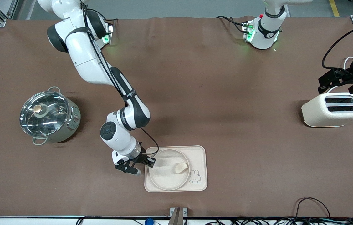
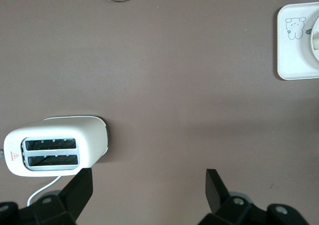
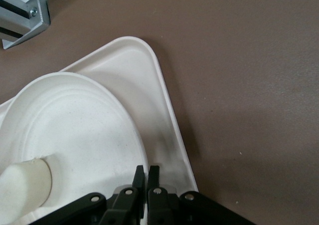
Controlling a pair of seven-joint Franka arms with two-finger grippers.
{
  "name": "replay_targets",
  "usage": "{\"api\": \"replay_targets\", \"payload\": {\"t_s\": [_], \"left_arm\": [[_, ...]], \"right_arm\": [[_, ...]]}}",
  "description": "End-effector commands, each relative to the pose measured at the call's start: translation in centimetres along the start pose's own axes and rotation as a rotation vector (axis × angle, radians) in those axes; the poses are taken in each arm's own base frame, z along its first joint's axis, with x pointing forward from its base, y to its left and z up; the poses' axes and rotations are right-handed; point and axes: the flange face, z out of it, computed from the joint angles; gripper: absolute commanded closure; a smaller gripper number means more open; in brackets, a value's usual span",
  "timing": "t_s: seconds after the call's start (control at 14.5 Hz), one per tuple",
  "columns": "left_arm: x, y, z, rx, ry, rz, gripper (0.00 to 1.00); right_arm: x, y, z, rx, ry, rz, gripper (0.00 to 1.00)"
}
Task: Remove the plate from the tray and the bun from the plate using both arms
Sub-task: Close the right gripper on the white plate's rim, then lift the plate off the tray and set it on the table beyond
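The round cream plate (image 1: 167, 176) lies in the rectangular rabbit tray (image 1: 200, 153), near the front camera. The small pale bun (image 1: 180, 168) lies on the plate, toward the rabbit drawing. My right gripper (image 1: 149, 162) is at the plate's rim on the side toward the right arm's end, and it is shut on that rim. The right wrist view shows the closed gripper (image 3: 147, 169) pinching the plate (image 3: 75, 125), with the bun (image 3: 25, 185) and tray (image 3: 149, 80) close by. My left gripper (image 1: 329, 82) waits open and empty above the table by the toaster, and its wrist view shows the open gripper (image 2: 149, 177).
A cream toaster (image 1: 334, 109) stands at the left arm's end and also shows in the left wrist view (image 2: 55, 150). A steel pot with a glass lid (image 1: 48, 115) stands at the right arm's end. Cables (image 1: 312, 206) lie along the front edge. The tray corner (image 2: 294, 60) shows in the left wrist view.
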Motion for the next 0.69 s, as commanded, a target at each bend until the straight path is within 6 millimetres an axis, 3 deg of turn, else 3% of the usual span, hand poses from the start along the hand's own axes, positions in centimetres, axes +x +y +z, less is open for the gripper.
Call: {"api": "replay_targets", "payload": {"t_s": [0.0, 0.14, 0.62], "left_arm": [[0.0, -0.1, -0.4, 0.003, 0.005, 0.017, 0.0], [0.1, -0.2, -0.3, 0.006, 0.004, 0.016, 0.0], [0.1, -0.2, -0.3, 0.011, 0.004, 0.017, 0.0]], "right_arm": [[0.0, -0.8, -0.4, 0.046, -0.013, -0.002, 1.0], [-0.1, -0.2, -1.5, 0.081, -0.067, 0.006, 1.0], [-10.8, -0.2, -6.3, 0.059, -0.168, -0.07, 1.0]]}}
